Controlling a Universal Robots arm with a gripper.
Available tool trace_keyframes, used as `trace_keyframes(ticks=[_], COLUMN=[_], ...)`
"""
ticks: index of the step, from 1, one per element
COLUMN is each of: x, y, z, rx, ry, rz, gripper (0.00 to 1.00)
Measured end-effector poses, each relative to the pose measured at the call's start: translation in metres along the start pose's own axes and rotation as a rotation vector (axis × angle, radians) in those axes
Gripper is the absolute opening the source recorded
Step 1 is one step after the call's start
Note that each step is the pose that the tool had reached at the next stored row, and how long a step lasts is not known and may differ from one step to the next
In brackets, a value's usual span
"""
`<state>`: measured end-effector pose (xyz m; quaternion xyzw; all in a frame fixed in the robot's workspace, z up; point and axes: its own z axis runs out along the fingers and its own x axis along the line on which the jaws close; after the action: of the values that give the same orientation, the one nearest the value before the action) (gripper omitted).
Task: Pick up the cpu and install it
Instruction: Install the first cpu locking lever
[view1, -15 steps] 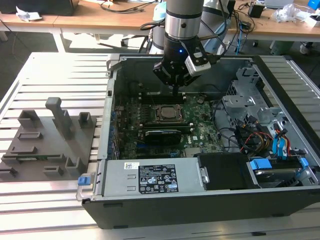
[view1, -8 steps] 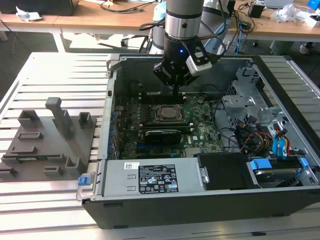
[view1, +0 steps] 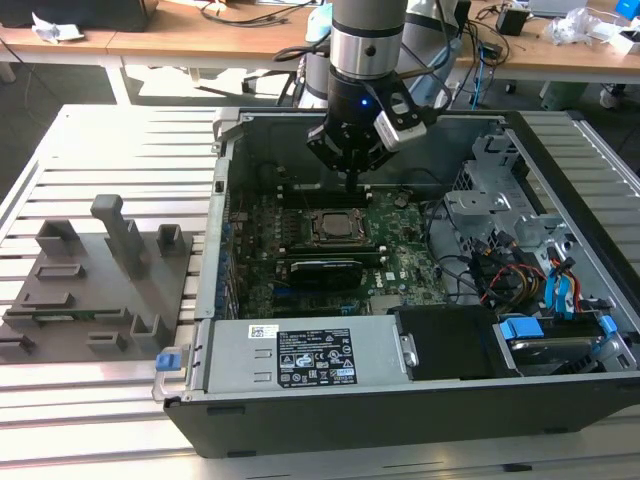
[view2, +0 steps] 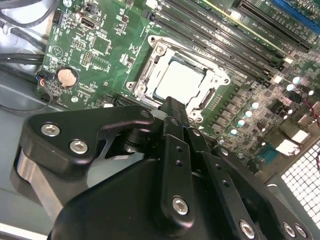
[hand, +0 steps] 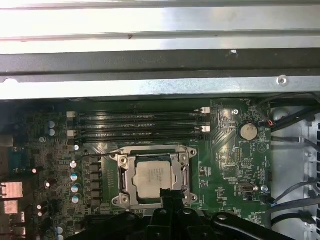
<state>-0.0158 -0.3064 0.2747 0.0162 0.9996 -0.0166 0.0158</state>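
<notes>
where the arm reaches down into the open computer case (view1: 330, 420), the pincer (view1: 351, 180) hangs above the motherboard (view1: 400, 262), just over the far edge of the socket frame (view1: 335, 229) in the exterior view. its fingers (view2: 172, 112) lie pressed together with nothing between them, as seen in the second wrist view, and their tip stands at the rim of the socket frame (view2: 182, 82). the cpu (hand: 155, 176) lies flat inside the socket frame (hand: 154, 177) in both wrist views, its pale metallic top (view2: 179, 80) uncovered and apart from the finger tip. beside the socket run the long dark memory slots (hand: 137, 126), and a round coin cell (hand: 247, 131) sits on the green board near them. nearest the exterior camera lies the case's grey power supply box (view1: 300, 355); on the exterior view's right are drive bays with blue and red cables (view1: 540, 285). on the exterior view's left, a grey fixture block (view1: 95, 285) rests on the slatted metal surface (view1: 100, 150). farther back stands a wooden bench (view1: 200, 35) with cables.
</notes>
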Motion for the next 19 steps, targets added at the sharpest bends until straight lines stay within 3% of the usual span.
trace_keyframes(ticks=[4,6,19], x=[0.0,0.0,0.0001], y=[0.0,0.0,-0.0001], z=[0.0,0.0,0.0], rx=[-0.001,-0.003,-0.0063], ry=[-0.001,-0.003,-0.0053], rz=[-0.031,-0.091,-0.158], gripper=[0.11,0.11,0.11])
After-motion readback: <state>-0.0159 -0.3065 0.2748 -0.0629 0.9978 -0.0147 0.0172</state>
